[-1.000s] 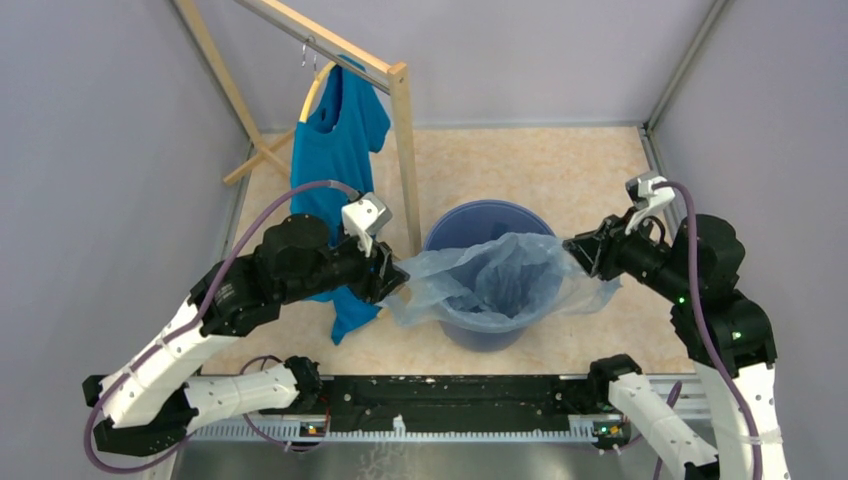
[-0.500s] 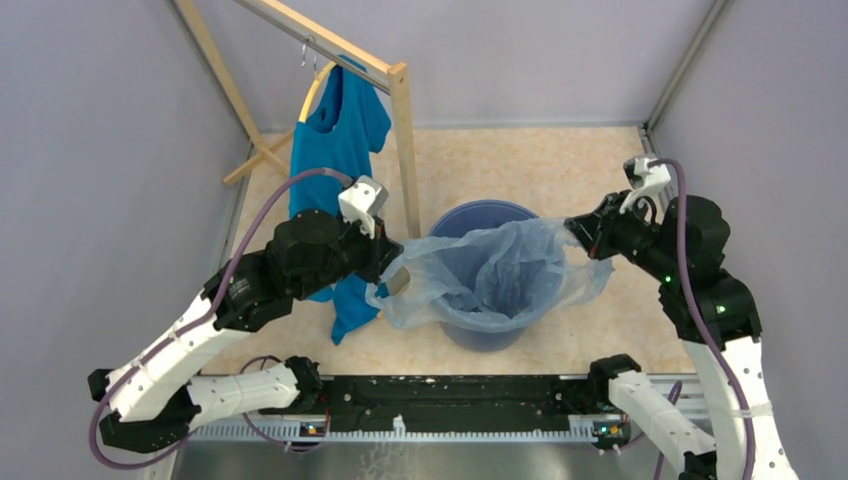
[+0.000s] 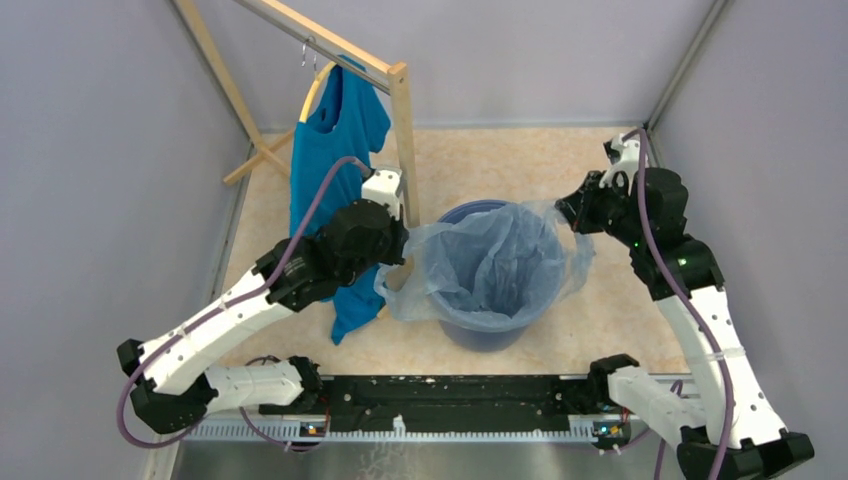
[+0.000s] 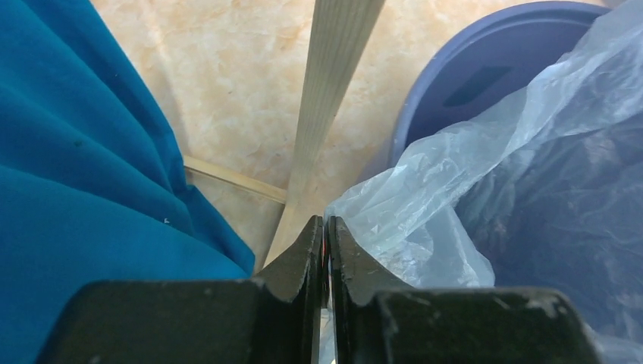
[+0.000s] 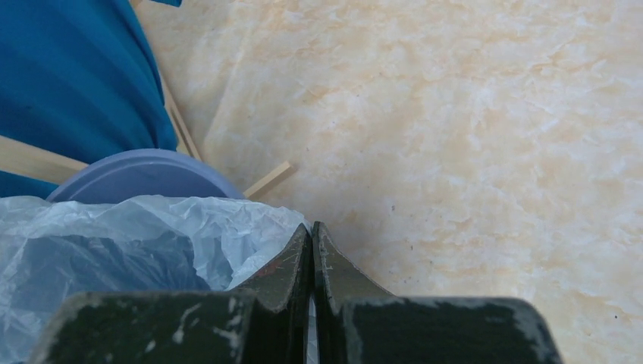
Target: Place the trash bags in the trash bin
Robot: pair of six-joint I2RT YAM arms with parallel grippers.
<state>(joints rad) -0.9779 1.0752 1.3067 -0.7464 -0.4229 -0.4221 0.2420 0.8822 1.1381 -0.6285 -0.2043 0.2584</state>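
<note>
Step in hand, as I read it: spreading the trash bag (image 3: 500,262) open over the trash bin (image 3: 488,336), w/ both arms pulling its mouth apart. Left hand (image 3: 399,262) was clenched on the bag's left edge. In the left wrist view the jaws sat nearly together w/ pale film pinched between them. Right hand (image 3: 563,213) was clenched likewise on the far-right edge, jaws tight on a fold of film.

Bag's body hung down inside the bin. Its mouth lay draped across the rim, loose flaps spilling outside at near left and right. Bin stood upright on the bench (image 3: 520,160), approx. centred betw. the arms.

Next move prob. calls for bringing both edges down and inward over the rim, then letting go so the film settles inside. Care needed on the left: rack post (image 3: 405,150) and T-shirt (image 3: 335,150) were just beside that hand.

Bag looked thin, translucent pale blue, heavily wrinkled, bin's darker blue showing thru it.
</note>
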